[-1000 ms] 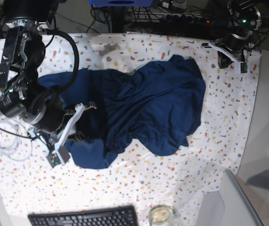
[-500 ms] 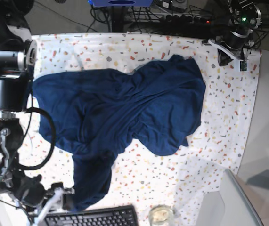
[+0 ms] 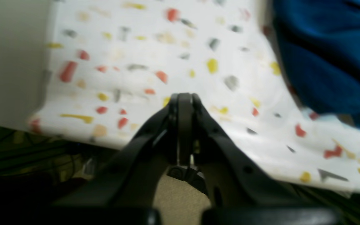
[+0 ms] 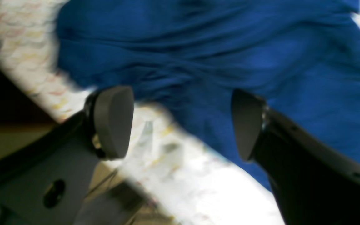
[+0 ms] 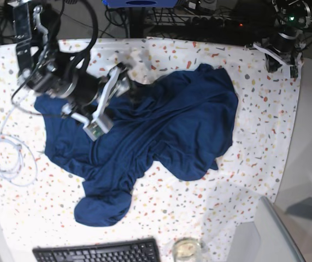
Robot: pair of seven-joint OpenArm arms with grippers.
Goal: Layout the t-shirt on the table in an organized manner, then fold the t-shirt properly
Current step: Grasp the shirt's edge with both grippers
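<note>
**Shirt still bunched: the spreading step is under way**

The large dark navy blue short-sleeved t-shirt (image 5: 156,128) lies crumpled across the middle of the white flecked table (image 5: 254,158), one lobe trailing toward the black keyboard (image 5: 98,252) at the near edge. It is nowhere near flat, so by my reading the laying-out step is in hand and folding has not begun.

The right gripper (image 5: 124,82) hovers over the shirt's upper folds with its fingers spread wide (the wrist view shows nothing between them). The left gripper (image 3: 183,103) sits off at the table's far corner, fingers pressed together and empty, well apart from the cloth.

The next move probably calls for pinching a hem or sleeve edge and drawing it outward.

No brand, label or writing is legible anywhere.
</note>
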